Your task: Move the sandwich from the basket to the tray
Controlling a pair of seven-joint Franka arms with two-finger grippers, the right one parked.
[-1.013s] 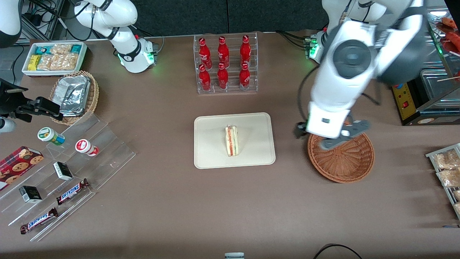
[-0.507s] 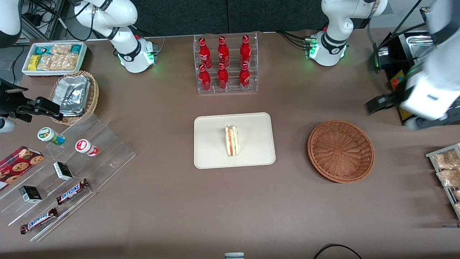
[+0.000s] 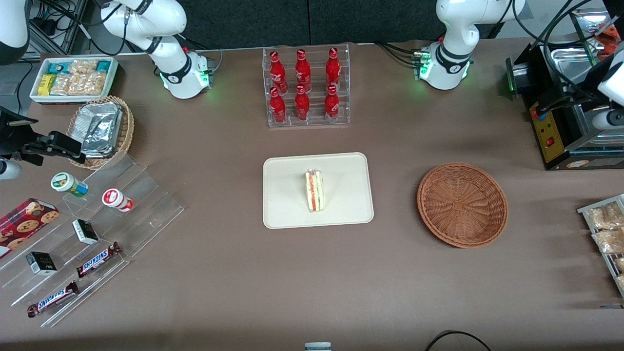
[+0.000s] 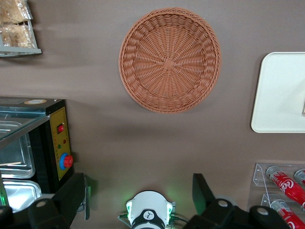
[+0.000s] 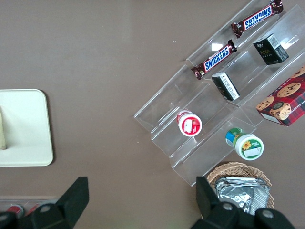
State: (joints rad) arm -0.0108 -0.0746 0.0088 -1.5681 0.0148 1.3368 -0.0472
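The sandwich (image 3: 314, 190), a pale wedge with red and green layers, lies on the cream tray (image 3: 341, 170) in the middle of the table. The reddish-brown wicker basket (image 3: 462, 204) stands empty beside the tray, toward the working arm's end. My left gripper (image 3: 580, 111) is high up at that end of the table, over the black appliance and well away from the basket. It is open and holds nothing. The left wrist view looks down on the empty basket (image 4: 169, 59) and one end of the tray (image 4: 281, 90), with my gripper (image 4: 138, 193) spread wide.
A clear rack of red bottles (image 3: 306, 87) stands farther from the camera than the tray. A black appliance (image 3: 553, 131) and a rack of snack bags (image 3: 604, 229) are at the working arm's end. A tan basket with foil packets (image 3: 100, 129) and acrylic steps (image 3: 97, 234) are at the parked arm's end.
My left arm has risen from over the basket and swung away to the working arm's end of the table. The sandwich has stayed on the tray, and the basket is uncovered.
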